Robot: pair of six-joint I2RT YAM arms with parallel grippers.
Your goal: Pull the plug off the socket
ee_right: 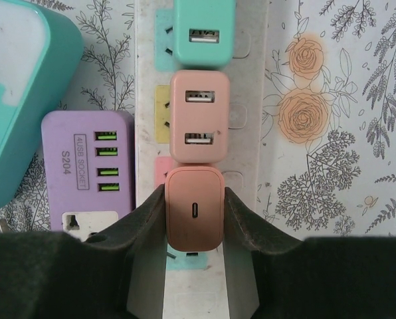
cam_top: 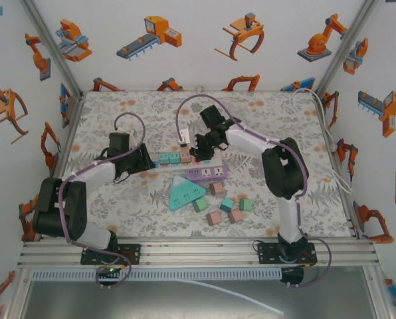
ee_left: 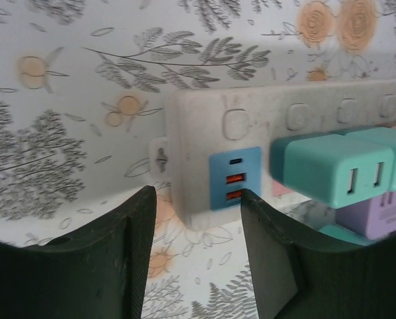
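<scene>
1. Grasping is looking like the step in hand: the right pincer is clamping the pink plug by its two sides, and both pads are pressing flush against the housing.
2. This plug, the one with a single slot port, is sitting in the white power strip and appears fully seated. It is lining up just beside a two-port pink plug, with a teal plug coming next along the row.
3. The left pincer is standing apart, its fingers bracketing the end of the strip that is carrying the blue USB panel. Whether they are touching the strip's sides I cannot tell.
4. From above, the strip is lying mid-bench between the two arms, with a purple socket block resting just beside it.
5. The pull itself is not yet looking done. The next move is calling for a straight draw away from the strip's face, along the line of the prongs, with no tilting that would be jamming them.
6. The strip is lying loose, so it is likely to be lifting with the plug. The left pincer is probably needing to close on the strip's end first and be pinning it down during the pull.
</scene>
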